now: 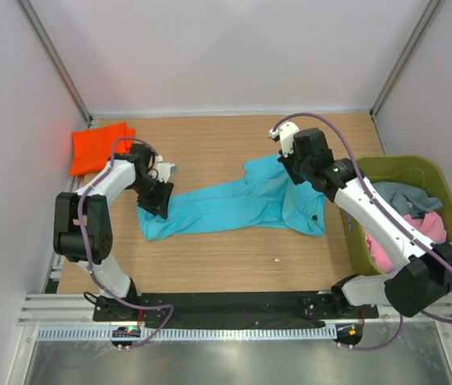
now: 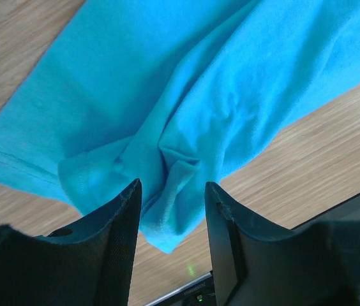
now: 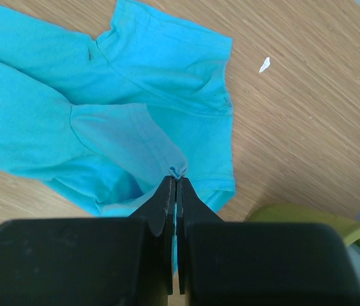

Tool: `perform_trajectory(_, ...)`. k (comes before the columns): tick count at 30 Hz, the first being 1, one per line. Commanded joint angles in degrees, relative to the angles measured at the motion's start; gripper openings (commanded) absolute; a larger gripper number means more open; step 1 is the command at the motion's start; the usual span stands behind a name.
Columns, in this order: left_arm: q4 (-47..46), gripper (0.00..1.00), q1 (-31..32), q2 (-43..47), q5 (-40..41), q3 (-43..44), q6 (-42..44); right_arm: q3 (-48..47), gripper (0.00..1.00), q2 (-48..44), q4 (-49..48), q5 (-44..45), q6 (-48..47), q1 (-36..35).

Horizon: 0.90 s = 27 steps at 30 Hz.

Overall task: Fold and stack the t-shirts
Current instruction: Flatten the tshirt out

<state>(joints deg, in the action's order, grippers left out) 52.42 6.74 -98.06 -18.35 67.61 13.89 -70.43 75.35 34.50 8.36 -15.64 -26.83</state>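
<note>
From above, the turquoise t-shirt (image 1: 234,204) lies stretched along the table (image 1: 234,265). The left gripper (image 1: 158,204) is at its left end and the right gripper (image 1: 288,172) at its far right edge. The orange t-shirt (image 1: 98,147) lies well apart to its left. The green bin (image 1: 370,241) to its right holds at least 3 more, a pink t-shirt (image 1: 430,233), a grey-blue t-shirt (image 1: 402,199) and a light teal one.

Left wrist: jaws apart, straddling a bunched fold of the turquoise t-shirt.

Right wrist: jaws pressed together, pinching a small tuft of it.

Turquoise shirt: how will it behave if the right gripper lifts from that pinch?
Likely floppy: the turquoise shirt lies creased and bunched on the table, so it should drape rather than hold shape. Probably light: the cloth looks thin and wrinkles finely. The right gripper pinches only a small tuck, so it may slip under a fast pull.
</note>
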Motion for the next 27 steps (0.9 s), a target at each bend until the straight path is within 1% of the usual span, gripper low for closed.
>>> perform_trajectory(1,-0.4,0.45,-1.4,-0.6,-1.0,2.7,2.0,0.6,0.01,-2.2,-2.6,0.6,0.9,0.0)
perform_trajectory(7,-0.1,0.41,-1.9,-4.2,-2.8,5.4,2.3,0.5,0.01,-2.4,-2.4,1.3,0.5,0.2)
perform_trajectory(11,1.7,0.38,-1.9,-6.1,-4.5,8.1,2.3,1.1,0.01,-2.8,-2.6,1.6,0.3,0.5)
perform_trajectory(20,4.0,0.34,-1.9,-4.9,-5.6,7.8,2.8,2.8,0.01,-4.6,-3.0,1.6,0.2,1.3)
perform_trajectory(27,4.1,0.32,-1.9,-4.1,-6.1,6.9,2.5,4.1,0.01,-5.7,-3.6,1.3,0.3,1.3)
